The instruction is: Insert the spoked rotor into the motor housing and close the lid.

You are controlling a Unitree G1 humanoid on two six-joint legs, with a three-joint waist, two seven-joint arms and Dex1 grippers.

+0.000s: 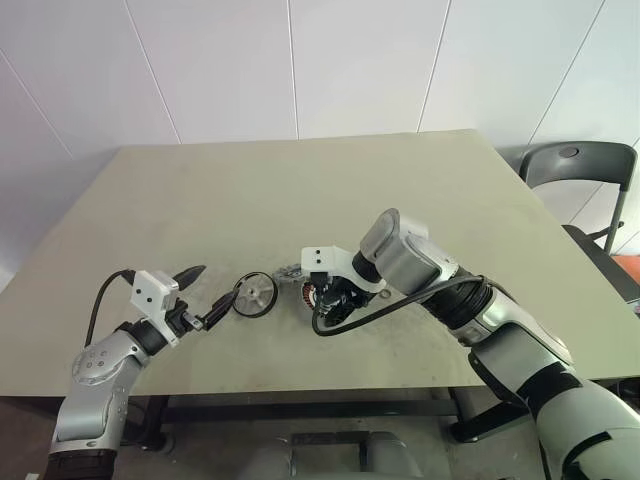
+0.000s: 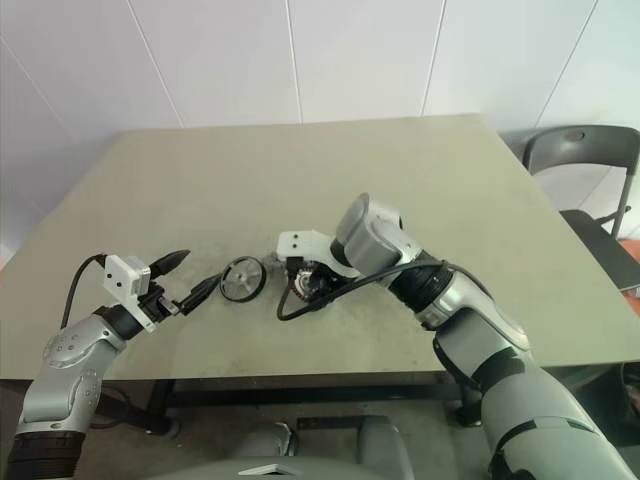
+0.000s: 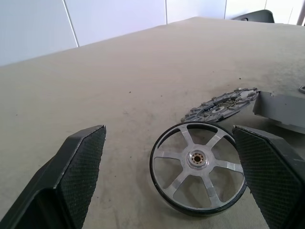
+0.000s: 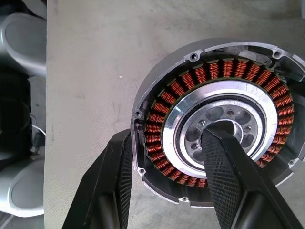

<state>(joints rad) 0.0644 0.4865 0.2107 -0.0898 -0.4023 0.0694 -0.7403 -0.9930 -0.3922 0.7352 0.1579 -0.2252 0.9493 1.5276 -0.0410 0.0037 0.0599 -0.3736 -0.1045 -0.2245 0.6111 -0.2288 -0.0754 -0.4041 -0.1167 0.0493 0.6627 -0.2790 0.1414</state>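
On the pale olive surface (image 1: 300,190) three round parts lie close together near the front edge. The spoked rotor (image 1: 253,295) stands on its edge on the surface, black rim around pale silver spokes and a small hub, and the left gripper (image 1: 205,297) hovers level just beside it with its two black fingers spread as wide as they go; in the left wrist view the rotor (image 3: 198,168) sits between the two textured pads (image 3: 85,167), touching neither, so that gripper holds nothing. Just behind the rotor, toward the far side of the surface, lies the lid (image 3: 222,104), a grey slotted disc, flat on the surface and partly hidden by the right arm's pale bracket. The motor housing (image 4: 219,124) sits to the right of the rotor, its ring of copper windings facing up around a bright silver centre. The right gripper (image 1: 335,300) comes down on it steeply from above, about half open, with one finger (image 4: 224,167) reaching into the central hub and the other (image 4: 114,186) outside the dark rim, so the jaws straddle one side of the housing's wall (I cannot tell whether the pads actually press on it or only stand either side). The housing looks to be resting on the surface. A dark chair (image 1: 580,165) stands off past the right corner of the surface, in front of a white panelled wall (image 1: 300,60).
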